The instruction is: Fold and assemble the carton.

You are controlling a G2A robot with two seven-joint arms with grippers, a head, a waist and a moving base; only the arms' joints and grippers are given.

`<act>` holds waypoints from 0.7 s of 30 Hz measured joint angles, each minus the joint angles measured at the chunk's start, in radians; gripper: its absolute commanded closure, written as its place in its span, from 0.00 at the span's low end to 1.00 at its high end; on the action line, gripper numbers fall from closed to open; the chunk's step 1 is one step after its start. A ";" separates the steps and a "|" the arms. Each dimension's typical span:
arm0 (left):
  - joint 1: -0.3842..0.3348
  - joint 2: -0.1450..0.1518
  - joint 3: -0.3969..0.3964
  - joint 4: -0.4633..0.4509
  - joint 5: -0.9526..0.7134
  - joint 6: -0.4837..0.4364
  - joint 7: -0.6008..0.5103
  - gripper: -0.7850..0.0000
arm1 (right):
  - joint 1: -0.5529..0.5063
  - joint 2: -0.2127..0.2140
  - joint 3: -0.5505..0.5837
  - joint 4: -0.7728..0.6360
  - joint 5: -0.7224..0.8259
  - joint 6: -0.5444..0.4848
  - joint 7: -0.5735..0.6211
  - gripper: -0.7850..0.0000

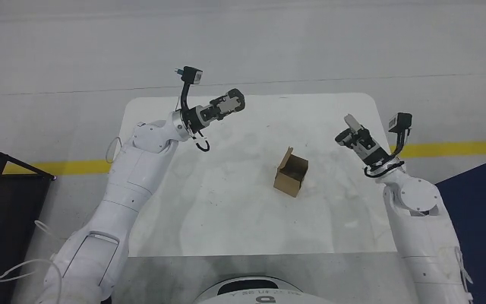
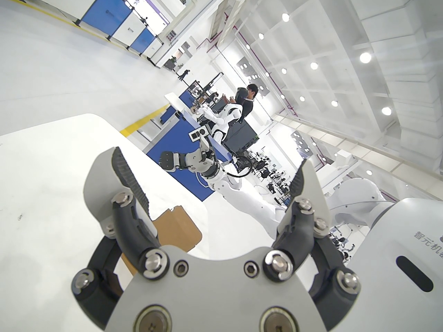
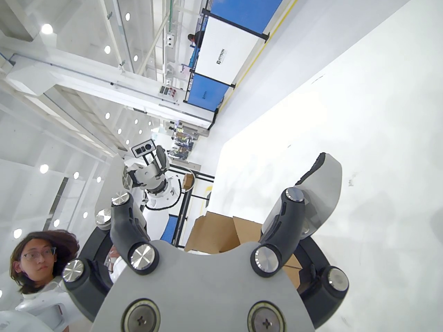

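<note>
On the white table (image 1: 228, 220), a little right of its middle, we see the small brown carton (image 1: 291, 173) standing by itself. A flap is raised on its left side and its top is not closed. Nothing touches it.

We find the left gripper (image 1: 231, 100) over the far edge of the table, left of the carton and well apart from it. Its fingers (image 2: 129, 177) are spread wide and grasp nothing. From the left wrist, a corner of the carton shows just past one ribbed pad.

We find the right gripper (image 1: 349, 131) near the right edge of the table, also well clear of the carton. Its jaws are likewise released and hold nothing. The carton lies between the two grippers, nearer the right one.
</note>
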 measured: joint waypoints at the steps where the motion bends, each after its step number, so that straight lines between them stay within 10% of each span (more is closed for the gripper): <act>1: 0.000 0.000 0.000 0.000 0.000 0.000 0.000 0.00 | 0.002 0.004 0.004 0.000 -0.065 -0.046 0.007 0.27; 5: 0.000 0.000 0.000 0.000 0.000 0.000 0.000 0.00 | 0.006 0.016 -0.022 -0.017 -0.310 -0.260 0.090 0.00; 8: 0.000 0.000 0.000 0.000 0.000 0.000 0.000 0.00 | 0.008 0.027 -0.043 -0.036 -0.446 -0.395 0.185 0.00; 21: 0.000 0.000 0.000 0.000 0.000 0.000 0.000 0.00 | 0.037 0.035 -0.121 -0.048 -0.882 -0.408 0.074 0.40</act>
